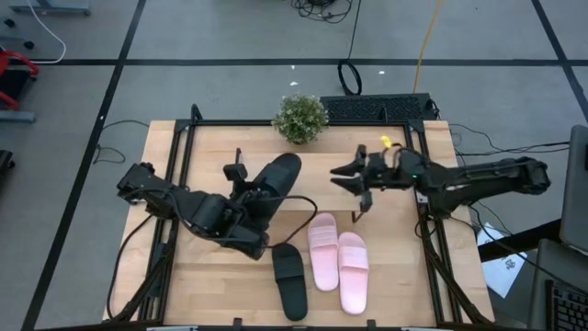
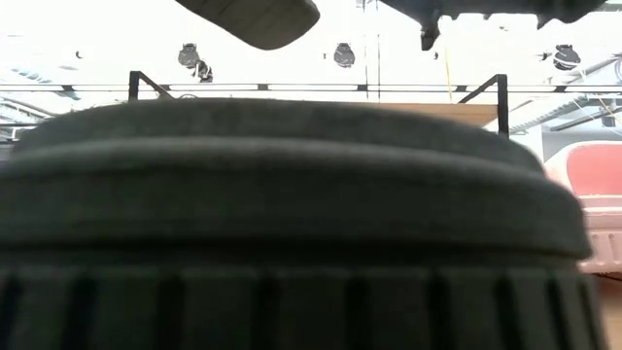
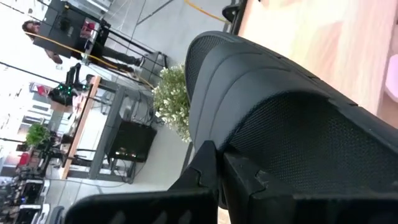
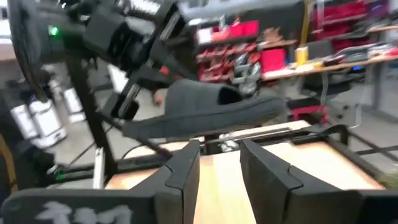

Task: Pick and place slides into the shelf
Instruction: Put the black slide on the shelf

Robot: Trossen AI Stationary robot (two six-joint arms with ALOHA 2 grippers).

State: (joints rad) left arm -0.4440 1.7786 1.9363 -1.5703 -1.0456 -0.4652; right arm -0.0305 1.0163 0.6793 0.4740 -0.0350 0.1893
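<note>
Currently the left gripper [image 1: 250,204] pinches a matte black slide [image 1: 273,184] and holds it above the table [image 1: 165,147], long axis running from 7 to 1 o'clock, toe toward the plant [image 1: 300,118]. The right gripper [image 1: 360,184] hovers with fingers spread, holding nothing, at 3 o'clock from that slide. The second black slide [image 1: 290,280] and the pale pink pair [image 1: 338,262] lie flat near the front edge, pointing roughly 12 o'clock. Open tabletop remains at 9 o'clock.

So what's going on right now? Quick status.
Left gripper shut on a black slide, lifted over the table. Right gripper open, empty, above the shelf. Other black slide and pink pair lie in front.
</note>
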